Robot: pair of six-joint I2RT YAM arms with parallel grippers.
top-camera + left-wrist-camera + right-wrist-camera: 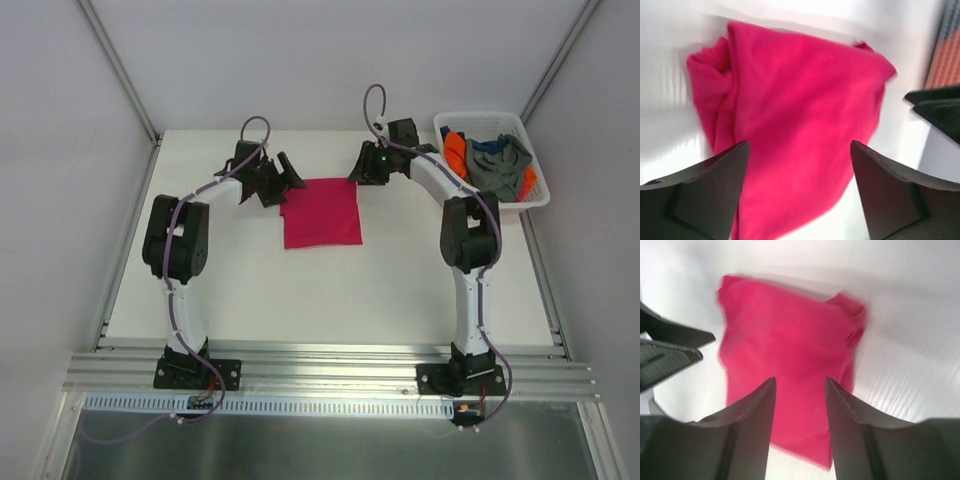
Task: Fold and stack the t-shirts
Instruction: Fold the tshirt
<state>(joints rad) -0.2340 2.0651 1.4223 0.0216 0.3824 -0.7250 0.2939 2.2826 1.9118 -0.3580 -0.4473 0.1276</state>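
Cloth in plain magenta-pink, the pink t-shirt, lay folded into a rough square on the white table, towards the far side and between the two arms. Its edges were fairly straight in the overhead view. In the left wrist view one side showed bunched folds where a sleeve was tucked in.

The left gripper hung at the shirt's far left corner. Its fingers were spread wide, with nothing between them and the pink cloth lying below the gap. The right gripper hung at the far right corner. Its fingers stood apart with a narrower gap and also pinched nothing, the shirt lying flat on the table beneath them. Neither gripper's fingertips touched the cloth. Each wrist camera caught the dark fingers of the other gripper at the edge of its picture.

At the table's far right corner stood a white plastic basket. In it lay the orange t-shirt, the grey t-shirt and the dark blue t-shirt, crumpled together and well apart from the pink one.
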